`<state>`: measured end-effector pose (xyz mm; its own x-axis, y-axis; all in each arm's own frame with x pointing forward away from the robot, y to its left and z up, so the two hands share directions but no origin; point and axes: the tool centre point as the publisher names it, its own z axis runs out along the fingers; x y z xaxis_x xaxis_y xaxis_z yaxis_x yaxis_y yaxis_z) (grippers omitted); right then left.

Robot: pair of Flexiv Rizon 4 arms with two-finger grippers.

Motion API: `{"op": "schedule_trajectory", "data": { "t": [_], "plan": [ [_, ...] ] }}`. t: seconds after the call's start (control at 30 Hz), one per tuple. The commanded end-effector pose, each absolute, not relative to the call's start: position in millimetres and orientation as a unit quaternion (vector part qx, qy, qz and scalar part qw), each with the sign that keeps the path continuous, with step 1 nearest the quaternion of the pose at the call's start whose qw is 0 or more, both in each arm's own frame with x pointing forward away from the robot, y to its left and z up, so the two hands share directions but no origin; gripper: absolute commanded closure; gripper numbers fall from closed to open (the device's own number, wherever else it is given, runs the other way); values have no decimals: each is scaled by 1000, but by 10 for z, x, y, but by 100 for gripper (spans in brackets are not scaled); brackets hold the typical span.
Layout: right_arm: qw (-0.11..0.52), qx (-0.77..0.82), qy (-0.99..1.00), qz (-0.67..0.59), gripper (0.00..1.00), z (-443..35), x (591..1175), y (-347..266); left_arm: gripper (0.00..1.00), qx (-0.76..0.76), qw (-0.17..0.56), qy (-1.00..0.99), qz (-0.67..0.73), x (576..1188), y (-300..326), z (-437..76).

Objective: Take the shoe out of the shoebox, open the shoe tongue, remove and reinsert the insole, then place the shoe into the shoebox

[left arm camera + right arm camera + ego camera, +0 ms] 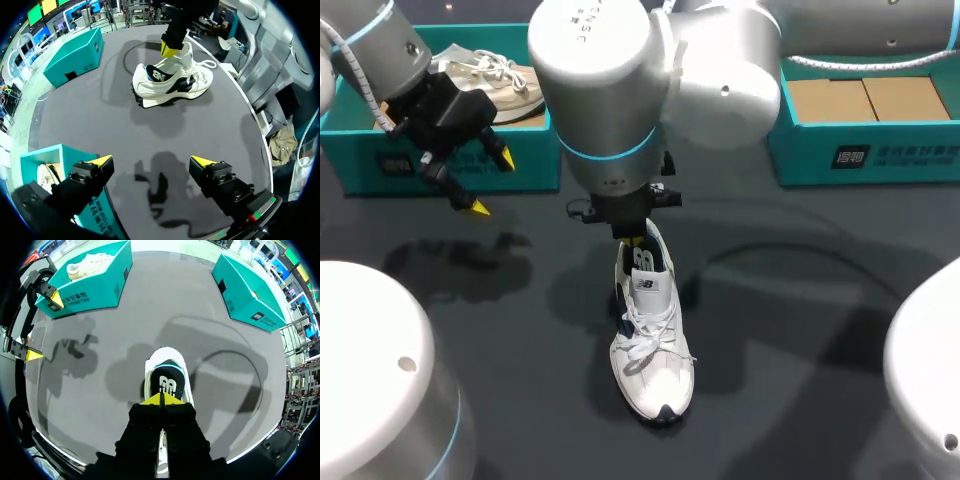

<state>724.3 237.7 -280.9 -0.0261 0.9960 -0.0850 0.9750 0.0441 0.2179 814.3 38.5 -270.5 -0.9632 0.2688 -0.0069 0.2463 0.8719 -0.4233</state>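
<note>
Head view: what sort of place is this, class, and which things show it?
Probably a robot test bench: the left gripper and right gripper are over a dark table with two teal shoeboxes and a white sneaker.

A white-and-navy sneaker [652, 350] stands upright on its sole, toe toward the robot (laces seemingly tied), well apart from the open teal shoebox [920, 160] behind it.

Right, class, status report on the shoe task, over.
Left gripper open, beside left shoebox. Right gripper shut, tips at white sneaker's tongue. It stands upright on table. Left shoebox holds another shoe.
</note>
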Motion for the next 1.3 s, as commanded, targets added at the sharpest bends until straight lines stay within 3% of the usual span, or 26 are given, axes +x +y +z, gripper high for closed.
{"op": "schedule_trajectory", "data": {
  "t": [0.03, 0.4, 0.77, 1.03, 1.3],
  "plan": [
    [158, 723, 670, 60, 100, -2958, 7129, 2337, 0, -155, 17, -964, 214, 8093, 484, -2665],
    [164, 721, 671, 58, 100, -3039, 7189, 2387, 0, -155, 17, -964, 214, 8093, 484, -2665],
    [245, 743, 619, 71, 100, -3385, 7214, 2311, 0, -155, 17, -964, 214, 8093, 484, -2665],
    [245, 743, 619, 71, 100, -3385, 7214, 2311, 0, -155, 17, -964, 214, 8093, 484, -2665],
    [252, 740, 621, 61, 100, -3736, 7305, 2239, 0, -155, 17, -964, 214, 8093, 484, -2665]
  ]
}}
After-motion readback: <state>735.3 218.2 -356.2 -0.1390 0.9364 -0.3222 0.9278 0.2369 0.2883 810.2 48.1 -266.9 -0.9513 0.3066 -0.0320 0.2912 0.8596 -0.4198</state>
